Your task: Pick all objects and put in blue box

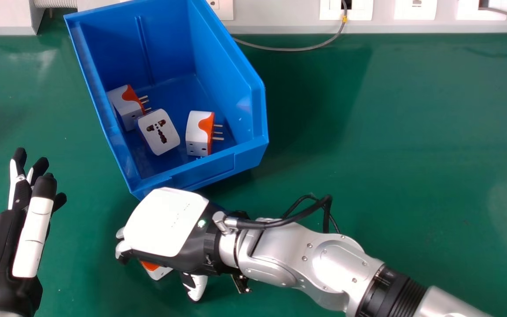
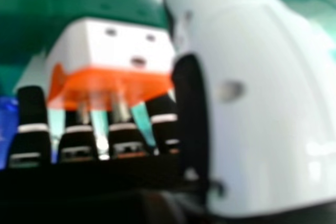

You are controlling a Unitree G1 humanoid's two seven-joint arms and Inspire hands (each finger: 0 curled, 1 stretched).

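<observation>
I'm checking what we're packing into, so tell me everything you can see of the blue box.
The blue box looks like glossy moulded plastic: open-topped, with an inner rib and side walls dipping to a lower near end. It stands upright, turned slightly askew, on the green table, near the socket strip. Three plug adapters lie inside. The right hand partly covers its near edge; whether they touch, I can't tell.
</observation>
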